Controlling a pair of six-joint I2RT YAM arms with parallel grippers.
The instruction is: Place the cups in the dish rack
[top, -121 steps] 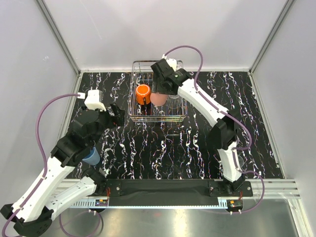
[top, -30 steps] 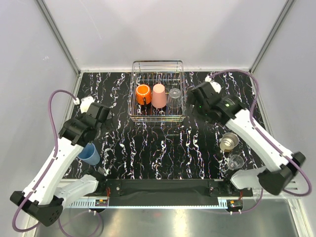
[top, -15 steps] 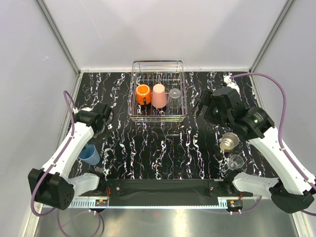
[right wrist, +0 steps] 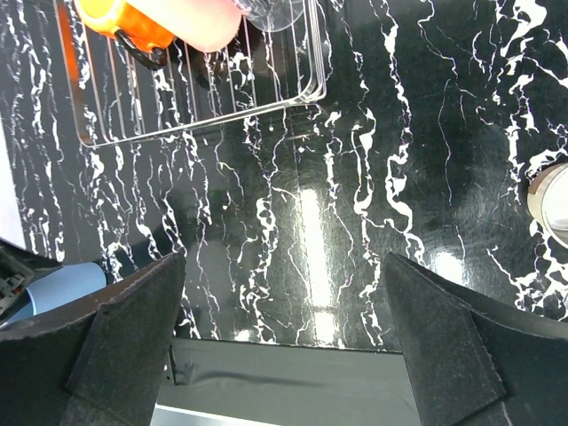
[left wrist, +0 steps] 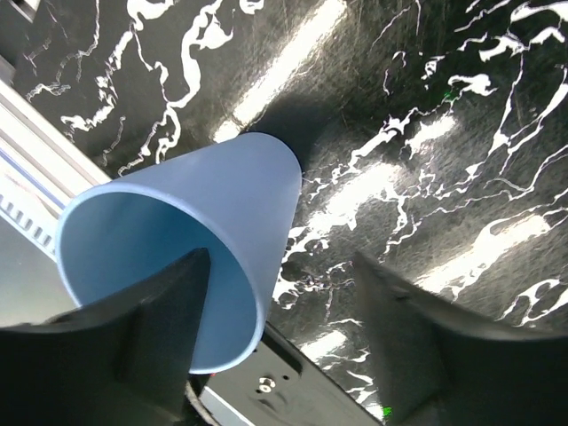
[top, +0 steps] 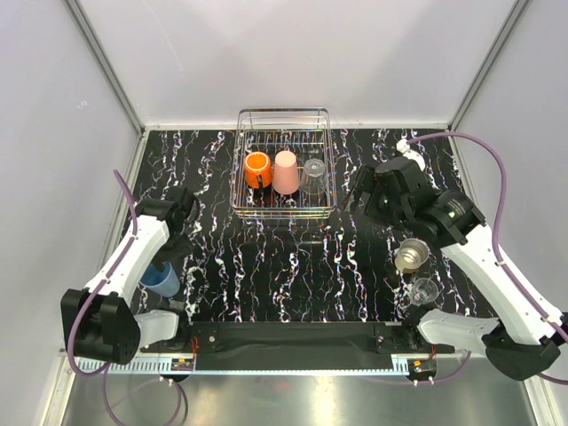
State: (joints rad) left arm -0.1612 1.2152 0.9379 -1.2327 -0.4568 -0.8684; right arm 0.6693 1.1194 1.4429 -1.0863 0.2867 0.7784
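Left gripper (left wrist: pixel 280 262) is sitting low over the blue cup (left wrist: pixel 177 240), which is standing at lower left of the top view, near the front edge of the table (top: pixel 293 266) and well away from the rack (top: pixel 284 112). Jaws are standing fairly wide and straddling the cup's near wall. One finger (left wrist: pixel 151 337) is showing across the mouth, the other finger (left wrist: pixel 417 328) is hanging outside with a visible gap to the wall, so nothing is being clamped. Can't tell if the first finger is touching the rim. Right gripper (right wrist: pixel 284 257) is hovering over bare table right of centre in the top view, just right of the rack. Its jaws are spread wide with nothing between them. Rack is sitting at top centre by the back edge, carrying three items in a row, left to right: orange mug (top: pixel 257 169), pink cup (top: pixel 285 172), clear glass (top: pixel 313 176). Metal cup (top: pixel 411 256) and second glass (top: pixel 424 289) are standing on the table at lower right, outside the rack, near each other and beside the right arm. In the right wrist view the rack corner is showing at upper left and the blue cup is peeking in at lower left.
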